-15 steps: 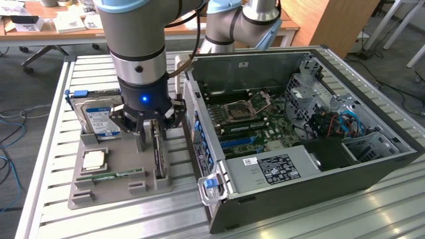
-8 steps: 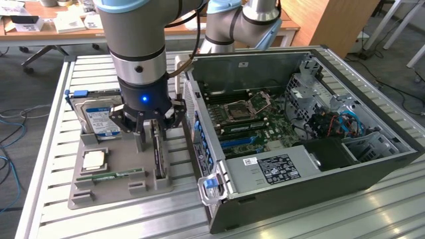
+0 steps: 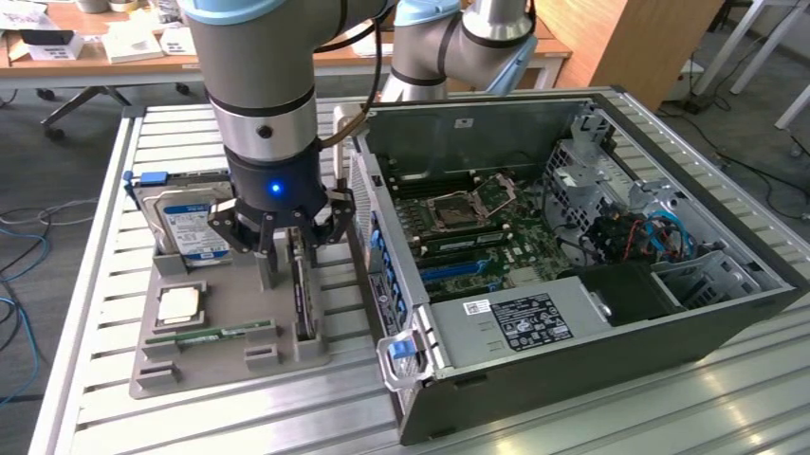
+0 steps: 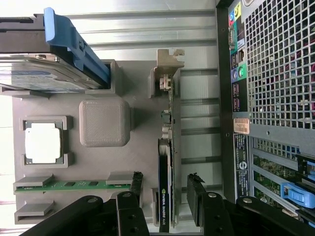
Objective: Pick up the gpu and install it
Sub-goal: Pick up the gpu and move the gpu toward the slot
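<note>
The gpu [image 3: 303, 296] is a thin black card standing on edge in a slot of the grey holder [image 3: 228, 365]. In the wrist view the gpu [image 4: 166, 167] runs lengthwise, its pale bracket end [image 4: 166, 69] pointing away from me. My gripper [image 3: 290, 258] hangs right over the card's near part. The gripper [image 4: 165, 196] is open, one black fingertip [image 4: 136, 189] on one side of the card and the other on the opposite side, with a gap to the card on each side. Nothing is held.
The holder also carries a hard drive [image 3: 190, 223] in a blue caddy, a CPU [image 3: 177, 303] and a green RAM stick [image 3: 209, 335]. The open computer case [image 3: 658, 313] lies on the exterior view's right, motherboard [image 3: 475, 237] exposed. Its grilled rear wall [image 4: 275, 73] stands close beside the gpu.
</note>
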You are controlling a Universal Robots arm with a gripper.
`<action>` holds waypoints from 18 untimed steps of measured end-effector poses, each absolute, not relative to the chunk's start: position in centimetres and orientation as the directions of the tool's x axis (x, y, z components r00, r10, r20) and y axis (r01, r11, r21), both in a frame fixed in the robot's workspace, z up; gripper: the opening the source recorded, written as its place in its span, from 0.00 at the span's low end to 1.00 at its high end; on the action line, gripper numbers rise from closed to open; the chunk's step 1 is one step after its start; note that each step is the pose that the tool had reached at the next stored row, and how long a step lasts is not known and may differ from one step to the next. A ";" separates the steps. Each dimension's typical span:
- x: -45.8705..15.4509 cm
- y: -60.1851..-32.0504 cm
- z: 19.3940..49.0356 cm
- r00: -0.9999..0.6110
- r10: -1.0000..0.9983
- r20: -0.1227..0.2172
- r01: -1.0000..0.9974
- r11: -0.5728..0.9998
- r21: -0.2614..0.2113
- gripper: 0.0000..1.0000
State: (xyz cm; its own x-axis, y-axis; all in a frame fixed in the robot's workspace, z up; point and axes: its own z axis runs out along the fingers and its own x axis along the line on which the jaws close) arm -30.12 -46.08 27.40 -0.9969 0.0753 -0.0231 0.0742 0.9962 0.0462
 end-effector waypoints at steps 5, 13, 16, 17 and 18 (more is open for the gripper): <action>-30.1 -46.1 26.9 -0.997 0.075 -0.023 0.074 0.996 0.046 0.49; -30.1 -46.1 25.9 -0.997 0.075 -0.023 0.074 0.996 0.046 0.49; -30.1 -46.1 25.6 -0.997 0.075 -0.023 0.074 0.996 0.046 0.49; -30.1 -46.1 25.5 -0.997 0.075 -0.023 0.074 0.996 0.046 0.49; -30.1 -46.1 25.4 -0.997 0.075 -0.023 0.074 0.996 0.046 0.49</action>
